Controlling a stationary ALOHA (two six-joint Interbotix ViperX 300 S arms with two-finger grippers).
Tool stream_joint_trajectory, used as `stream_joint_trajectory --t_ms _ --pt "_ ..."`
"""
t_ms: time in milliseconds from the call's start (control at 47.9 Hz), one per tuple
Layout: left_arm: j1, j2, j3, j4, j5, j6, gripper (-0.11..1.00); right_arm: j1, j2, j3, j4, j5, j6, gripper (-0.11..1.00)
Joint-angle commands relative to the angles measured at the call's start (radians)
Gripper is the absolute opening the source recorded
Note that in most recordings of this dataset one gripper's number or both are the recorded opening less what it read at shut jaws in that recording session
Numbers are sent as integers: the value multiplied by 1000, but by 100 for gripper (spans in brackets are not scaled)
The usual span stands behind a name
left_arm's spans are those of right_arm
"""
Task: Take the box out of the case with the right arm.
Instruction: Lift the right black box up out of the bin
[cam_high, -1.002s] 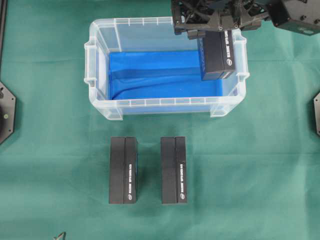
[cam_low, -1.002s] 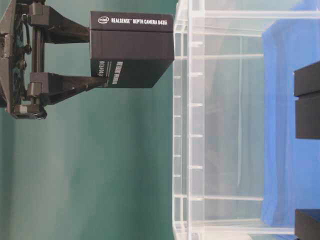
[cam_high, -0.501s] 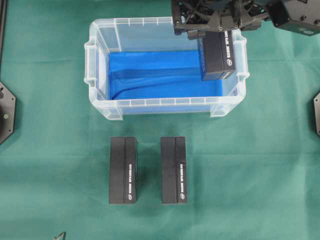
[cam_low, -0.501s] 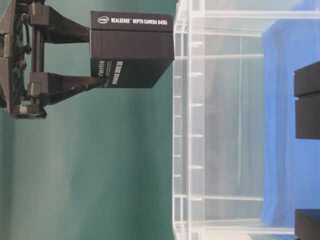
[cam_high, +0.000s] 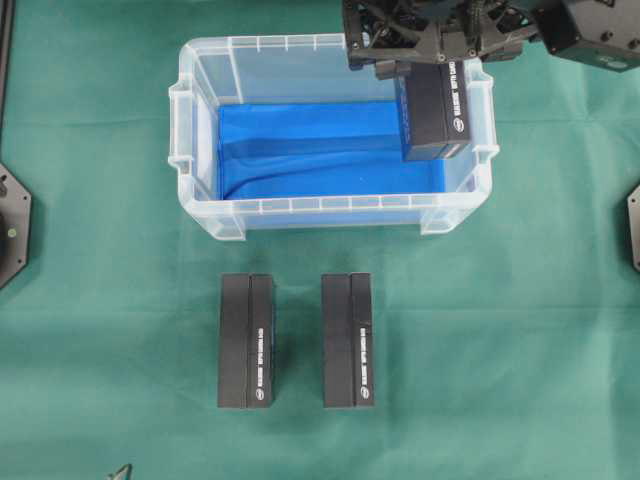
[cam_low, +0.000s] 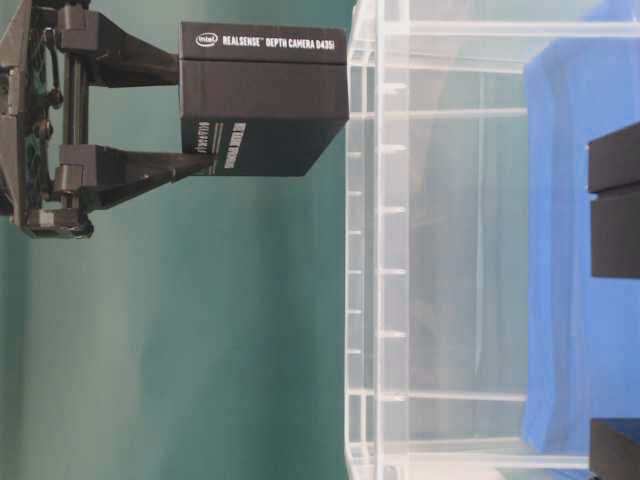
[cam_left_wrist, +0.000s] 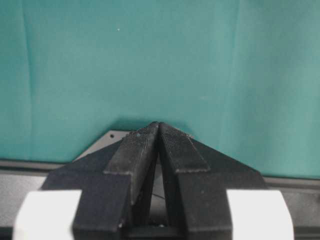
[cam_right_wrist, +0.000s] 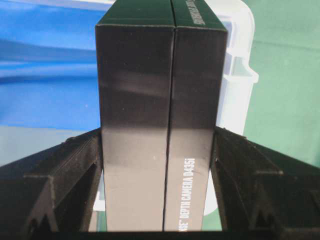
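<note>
Overhead view: right arm's black lattice gripper (cam_high: 432, 62) clamped on black rectangular camera box (cam_high: 435, 110), held above right end of clear plastic tub (cam_high: 200, 60), clear of rim. Lift step done, by look. Next: carry box sideways past rim, lower onto green cloth (cam_high: 520, 330). Left gripper (cam_left_wrist: 159, 131) fingers pressed together, empty.

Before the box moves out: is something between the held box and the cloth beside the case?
Only the case's right wall stands beside the box, which the right gripper holds above the rim. Nothing else visible.

Case rim (cam_high: 480, 120) beneath lifted box (cam_high: 436, 105)
</note>
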Motion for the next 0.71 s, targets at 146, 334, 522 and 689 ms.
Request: stream_joint_trajectory --t_ms 146,334,522,689 --pt "2 3 -26 2 -3 2 2 3 -41 -25 -6 2 -3 65" --pt "3 5 -26 3 -5 2 2 3 -41 -25 -6 2 -5 65" --pt "2 8 -25 3 -3 2 2 3 -41 -26 -3 5 -2 65" --pt "2 8 -26 2 -3 3 2 28 -43 -29 3 6 9 65"
